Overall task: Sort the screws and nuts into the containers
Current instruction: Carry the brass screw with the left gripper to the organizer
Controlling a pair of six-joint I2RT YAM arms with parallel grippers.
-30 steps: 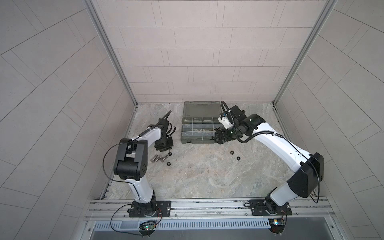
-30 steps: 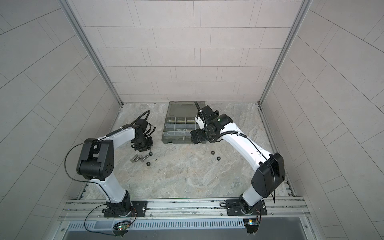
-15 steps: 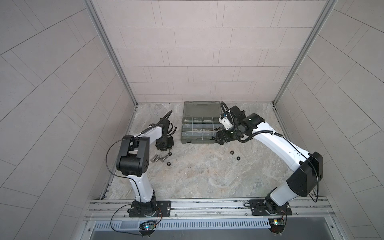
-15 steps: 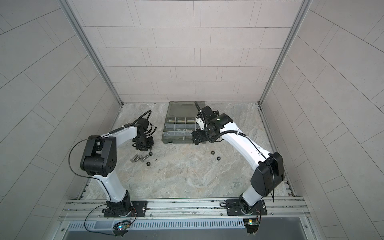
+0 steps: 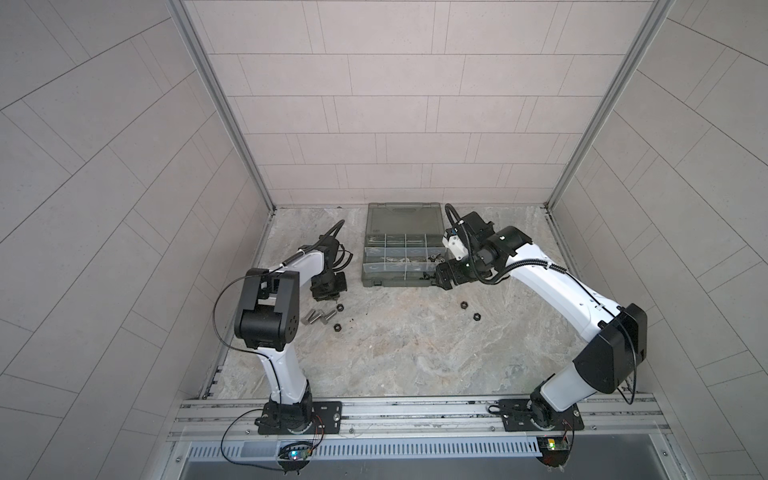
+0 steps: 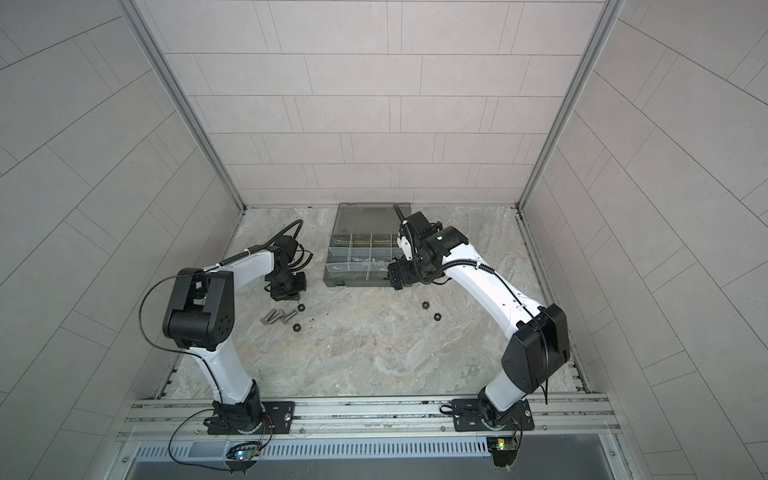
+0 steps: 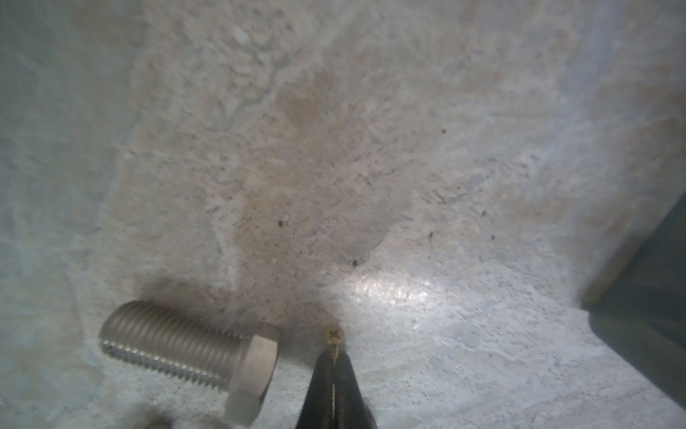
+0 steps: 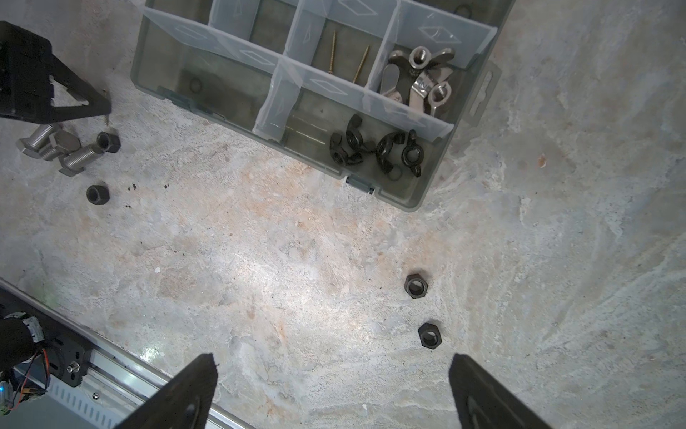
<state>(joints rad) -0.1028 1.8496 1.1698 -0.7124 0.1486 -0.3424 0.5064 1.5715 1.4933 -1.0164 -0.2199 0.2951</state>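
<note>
Pinching a thin screw [image 7: 333,340] by its shank, the left jaws are working down at the bench [image 7: 371,148], just beside a fat bolt [image 7: 193,349]. The right jaws are hanging wide and empty above two loose nuts [image 8: 415,286]. Lifting straight up is looking safest, then heading for the case [image 8: 174,80] compartment holding matching screws [image 8: 333,52].

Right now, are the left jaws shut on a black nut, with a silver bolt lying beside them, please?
Not quite: the left jaws are shut on a thin screw, not a black nut, as the left wrist view shows. The silver bolt does lie beside them.
</note>
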